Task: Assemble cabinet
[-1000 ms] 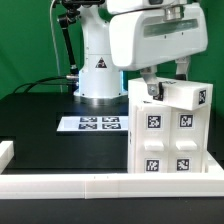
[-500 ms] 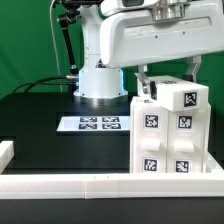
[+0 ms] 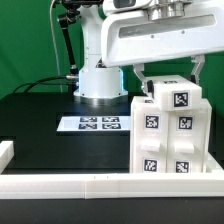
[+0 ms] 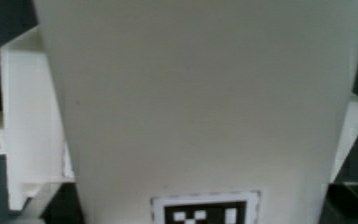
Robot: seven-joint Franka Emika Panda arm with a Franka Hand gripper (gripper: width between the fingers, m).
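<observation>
**White block held at the top of the cabinet**

Black and matte, the table (image 3: 40,135) fills the exterior view, with a green backdrop behind. A long, low white rail (image 3: 100,184) runs along the near edge, smooth and square-edged. The marker board (image 3: 88,124) lies flat near the middle, thin and white, printed with black-and-white square tags. Behind it stands the arm's rounded, glossy white base (image 3: 100,75).

On the exterior view's right, just behind the rail, stands the cabinet (image 3: 160,140), an upright white plastic box with flat faces and crisp corners, several square tags on its front. A white block (image 3: 178,98) with a tag of its own sits tilted at its top, touching it. The gripper (image 3: 167,78) hangs directly over it; its pale metal fingers (image 3: 143,78) reach down on either side of the block and appear clamped on it, though the contact itself is not sharp.

The wrist view shows what the other cannot: the block's broad, plain white face (image 4: 194,100) from very close, smooth and slightly blurred, filling nearly the whole picture, with part of one tag (image 4: 208,212) at its end. White cabinet surfaces show beside it; the finger pads are visible at the bottom corners, parts of the table and rail at the sides, and the board is out of sight.
</observation>
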